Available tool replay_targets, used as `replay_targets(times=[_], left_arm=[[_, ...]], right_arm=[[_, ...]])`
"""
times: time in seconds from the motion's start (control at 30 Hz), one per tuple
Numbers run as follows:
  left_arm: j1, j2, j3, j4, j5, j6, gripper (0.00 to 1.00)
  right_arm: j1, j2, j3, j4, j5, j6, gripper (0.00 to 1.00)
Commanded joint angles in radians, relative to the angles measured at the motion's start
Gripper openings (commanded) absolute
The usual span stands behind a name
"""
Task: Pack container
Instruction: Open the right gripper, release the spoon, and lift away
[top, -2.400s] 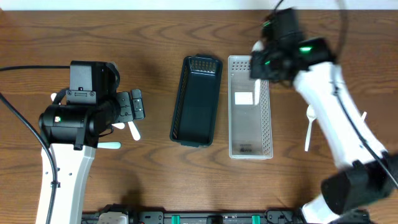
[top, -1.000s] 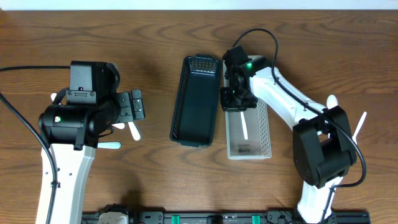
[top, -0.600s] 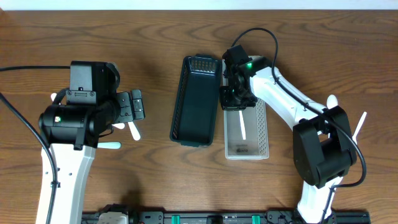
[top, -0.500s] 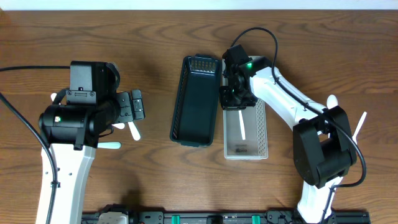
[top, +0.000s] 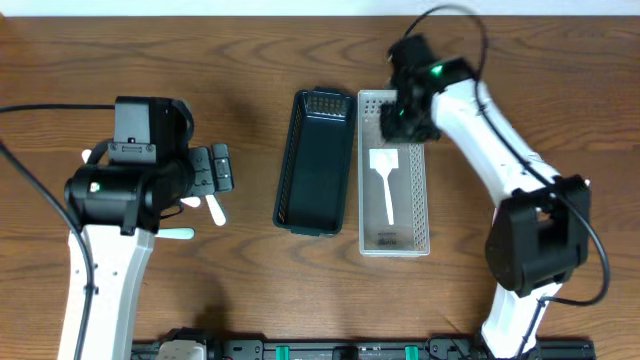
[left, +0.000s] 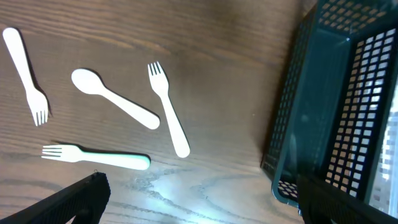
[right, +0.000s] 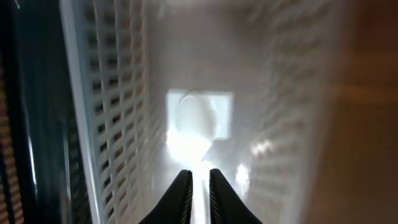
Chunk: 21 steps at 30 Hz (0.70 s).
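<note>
A white perforated basket (top: 421, 205) lies beside a dark basket (top: 317, 160) at mid-table. A white spoon (top: 384, 185) lies flat inside the white basket, bowl towards the far end. My right gripper (top: 402, 118) hovers over the basket's far end, fingers almost together and holding nothing. In the right wrist view its fingertips (right: 199, 186) point down at the spoon's bowl (right: 194, 118) on a white label, within the basket walls (right: 106, 124). My left gripper (top: 216, 170) is open and empty above loose white cutlery (top: 214, 210).
In the left wrist view, the open left fingers (left: 199, 199) frame the table. Three white forks (left: 168, 109) (left: 25, 74) (left: 93, 157) and a white spoon (left: 113, 103) lie there, left of the dark basket (left: 311, 112). The dark basket's edge shows in the right wrist view (right: 31, 124).
My right gripper has lifted and drawn back to the white basket's far end, leaving the spoon lying inside. The white basket has shifted against the dark one. The left arm has not moved.
</note>
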Motion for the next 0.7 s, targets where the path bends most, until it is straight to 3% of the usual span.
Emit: replay_targets(times=[0.0, 0.27, 0.37, 0.5, 0.67], left_arm=[[-0.006, 0.067, 0.021, 0.008, -0.001, 0.007, 0.98], [-0.006, 0.293, 0.02, 0.039, -0.001, 0.017, 1.0], [-0.006, 0.38, 0.02, 0.039, 0.0, 0.017, 0.91], [-0.008, 0.488, 0.02, 0.039, 0.026, 0.017, 0.68], [-0.031, 0.603, 0.02, 0.038, 0.053, 0.016, 0.49]], right_arm=[[-0.035, -0.093, 0.105, -0.023, 0.078, -0.056, 0.14], [-0.11, -0.264, 0.168, -0.07, 0.085, -0.068, 0.13], [-0.13, -0.309, 0.168, -0.097, 0.088, -0.082, 0.13], [-0.14, -0.342, 0.168, -0.127, 0.111, -0.089, 0.13], [-0.14, -0.346, 0.168, -0.148, 0.134, -0.089, 0.13]])
